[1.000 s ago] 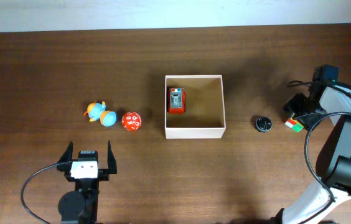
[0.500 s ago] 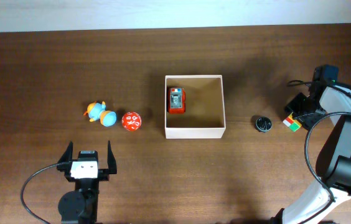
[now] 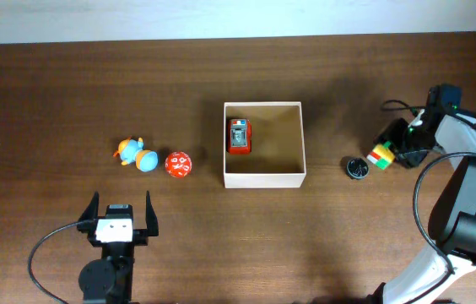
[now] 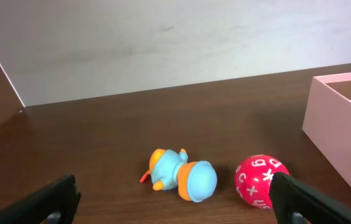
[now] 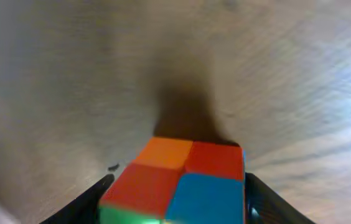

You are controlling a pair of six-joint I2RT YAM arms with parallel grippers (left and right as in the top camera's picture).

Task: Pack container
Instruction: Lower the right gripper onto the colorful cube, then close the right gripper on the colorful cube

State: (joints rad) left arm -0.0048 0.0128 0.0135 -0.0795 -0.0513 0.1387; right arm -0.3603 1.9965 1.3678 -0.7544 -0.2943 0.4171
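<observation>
The right claw (image 3: 387, 154) is clamped on a small multicoloured cube (image 3: 381, 156). In the right wrist view the cube sits between the two fingers, and the dark shadow on the table (image 3: 322, 236) beneath it suggests it is held clear of the wood rather than resting on it.

Just beside the cube, on the robot's left and a touch nearer its base, lies a black disc (image 3: 357, 168), apart from both the cube and the box.

Beyond the disc is the box (image 3: 265, 178), near the middle of the table. From the right claw it lies straight off to the robot's left at about the same depth, so the carry looks like a plain sideways run over the disc, staying high enough to clear it and the box's near wall. The box is square, so no long axis matters for the approach. What matters is the room inside. A red toy (image 3: 239, 137) sits against the wall farthest from this claw, and the half nearest the claw is bare cardboard, the likely place to set the cube down.

Past the box, well apart from it, a red ball (image 3: 178, 164) and a blue and orange duck (image 3: 134, 154) lie side by side. The left claw (image 3: 121, 221) hangs nearer the robot's base than those two, fingers spread wide and holding nothing. The right arm is plainly the nearer one for this cube.
</observation>
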